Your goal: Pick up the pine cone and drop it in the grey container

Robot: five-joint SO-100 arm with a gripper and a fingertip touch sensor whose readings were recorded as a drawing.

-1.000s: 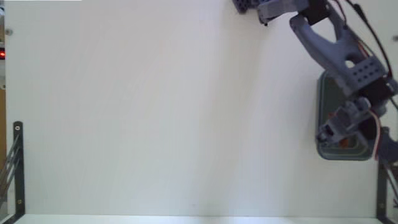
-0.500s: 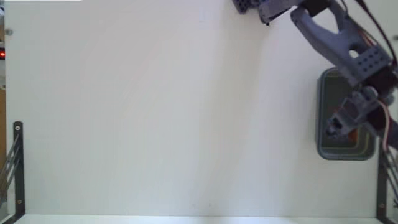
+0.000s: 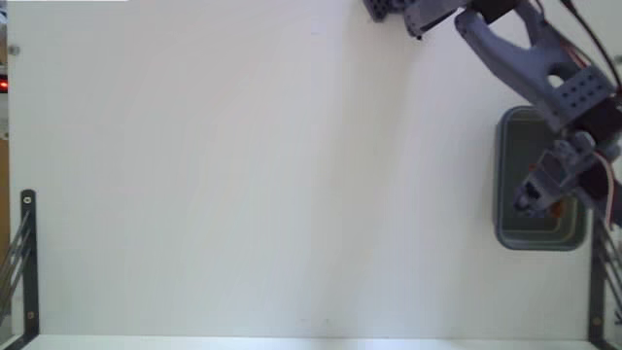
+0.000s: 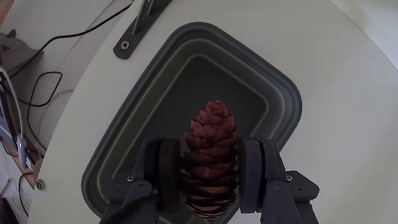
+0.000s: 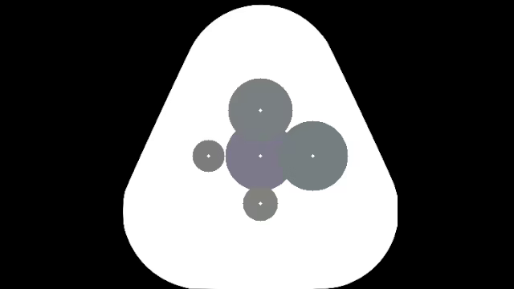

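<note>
In the wrist view the reddish-brown pine cone [image 4: 211,155] is clamped between the two dark fingers of my gripper [image 4: 210,171], which is shut on it. It hangs above the inside of the grey container [image 4: 124,137], a blue-grey tub with rounded corners. In the fixed view the container [image 3: 508,233] stands at the right edge of the white table, and my gripper [image 3: 536,199] hovers over it. The cone itself shows there only as a small orange-brown speck by the gripper.
The arm [image 3: 530,58] reaches in from the top right of the fixed view. Black metal brackets [image 3: 27,262] stand at the table's lower left and lower right [image 3: 596,292]. Cables [image 4: 56,43] lie beyond the table edge in the wrist view.
The gripper with the cone has shifted a little right and up, further over the container's middle. It stays shut on the cone.
</note>
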